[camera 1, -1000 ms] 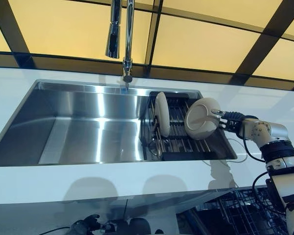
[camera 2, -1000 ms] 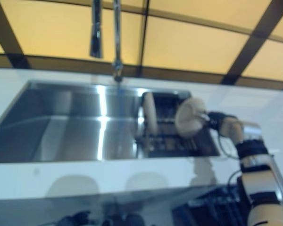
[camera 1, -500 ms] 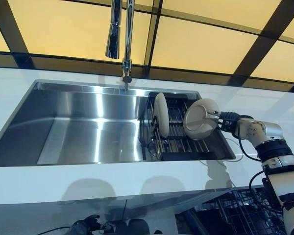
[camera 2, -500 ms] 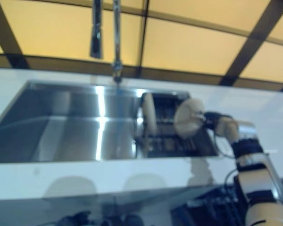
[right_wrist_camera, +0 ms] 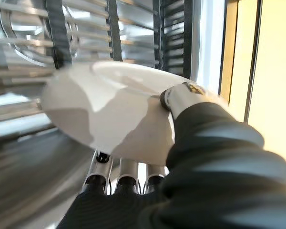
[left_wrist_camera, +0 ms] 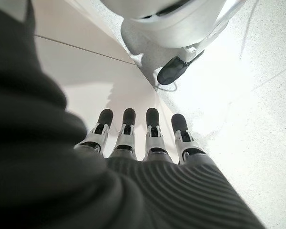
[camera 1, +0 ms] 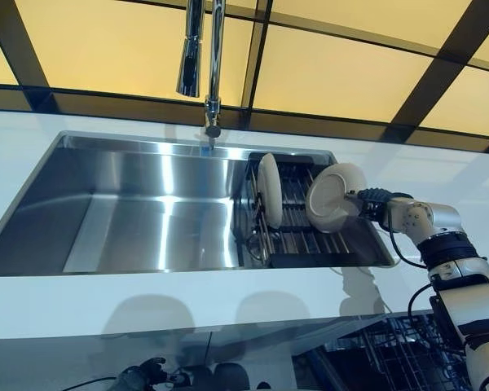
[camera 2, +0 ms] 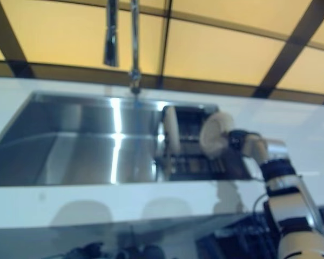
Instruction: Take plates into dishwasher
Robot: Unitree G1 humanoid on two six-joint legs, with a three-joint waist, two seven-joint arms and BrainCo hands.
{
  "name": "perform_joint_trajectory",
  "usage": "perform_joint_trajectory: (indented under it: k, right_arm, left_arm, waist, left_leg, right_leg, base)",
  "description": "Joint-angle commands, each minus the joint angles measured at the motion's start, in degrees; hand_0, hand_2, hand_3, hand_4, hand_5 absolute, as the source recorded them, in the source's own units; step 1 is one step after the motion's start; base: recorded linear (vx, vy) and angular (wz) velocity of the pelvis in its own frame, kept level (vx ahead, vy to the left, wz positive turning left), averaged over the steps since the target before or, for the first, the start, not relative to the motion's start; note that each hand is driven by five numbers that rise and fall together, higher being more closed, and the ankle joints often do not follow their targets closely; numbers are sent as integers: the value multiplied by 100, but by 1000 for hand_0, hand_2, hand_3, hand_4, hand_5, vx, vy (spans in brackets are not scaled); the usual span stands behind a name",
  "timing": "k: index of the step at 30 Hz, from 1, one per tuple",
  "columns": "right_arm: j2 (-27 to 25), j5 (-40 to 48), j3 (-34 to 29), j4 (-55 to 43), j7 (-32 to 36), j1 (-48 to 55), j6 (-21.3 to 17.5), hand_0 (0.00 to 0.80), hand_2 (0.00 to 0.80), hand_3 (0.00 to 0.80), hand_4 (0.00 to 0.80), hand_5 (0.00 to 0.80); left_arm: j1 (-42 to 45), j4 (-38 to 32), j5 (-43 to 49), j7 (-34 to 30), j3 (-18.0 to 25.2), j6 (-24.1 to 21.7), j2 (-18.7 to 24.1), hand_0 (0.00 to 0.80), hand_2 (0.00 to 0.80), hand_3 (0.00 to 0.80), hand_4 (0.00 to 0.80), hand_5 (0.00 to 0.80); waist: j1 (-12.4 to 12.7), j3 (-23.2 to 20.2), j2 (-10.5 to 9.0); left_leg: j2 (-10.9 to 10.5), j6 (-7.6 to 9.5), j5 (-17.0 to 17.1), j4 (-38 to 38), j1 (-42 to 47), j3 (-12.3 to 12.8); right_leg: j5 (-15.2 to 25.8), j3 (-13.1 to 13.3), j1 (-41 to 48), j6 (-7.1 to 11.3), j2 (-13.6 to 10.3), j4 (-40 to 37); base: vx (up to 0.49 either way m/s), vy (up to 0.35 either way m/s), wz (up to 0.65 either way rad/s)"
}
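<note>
R hand [camera 1: 373, 201] grasping plate [camera 1: 332, 198] – still at rack [camera 1: 297, 236]; L hand [left_wrist_camera: 138, 138] relaxed.

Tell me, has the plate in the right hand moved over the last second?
Barely: against the drying rack in the sink, the plate held by the right hand has hardly shifted and stays at the rack.
</note>
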Motion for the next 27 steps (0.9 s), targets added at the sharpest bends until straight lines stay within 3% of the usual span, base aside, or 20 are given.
perform_joint_trajectory:
  k: [1,5,15,19,27]
  right_arm:
    - [-294,46,231,140,78,-739,-122,744,744,744,744,744]
    - [-277,43,225,167,36,-749,-173,800,800,800,800,800]
    - [-311,22,194,92,-43,-726,-312,800,800,800,800,800]
    - [-330,-168,184,-33,-142,-737,-651,800,800,800,800,800]
    - [-614,-1538,213,-474,-571,-982,-1541,800,800,800,800,800]
  left_arm:
    - [-439,-19,46,-10,-362,-36,-4,0,0,0,0,0]
    - [-450,22,50,11,-367,-60,-19,0,0,0,0,0]
    - [-418,-14,44,1,-372,-56,-13,0,0,0,0,0]
    - [-415,-36,51,11,-374,-24,-18,0,0,0,0,0]
    - [-362,-49,51,21,-404,-64,-29,0,0,0,0,0]
  waist:
    - [375,125,239]
    - [379,132,232]
    - [379,134,246]
    - [373,142,246]
    - [362,143,278]
  left_leg:
    - [7,90,-487,29,169,68]
    - [8,92,-489,29,171,66]
    - [4,91,-489,29,174,59]
    - [8,87,-489,29,172,58]
    - [13,93,-492,29,195,62]
  right_leg:
    - [143,-128,-244,452,-219,391]
    - [137,-131,-234,444,-212,383]
    - [128,-135,-227,436,-210,388]
    - [130,-128,-237,444,-215,394]
    - [118,-112,-244,473,-229,420]
  base:
    - [0,0,0]
    - [0,0,0]
    - [0,0,0]
    - [0,0,0]
    - [0,0,0]
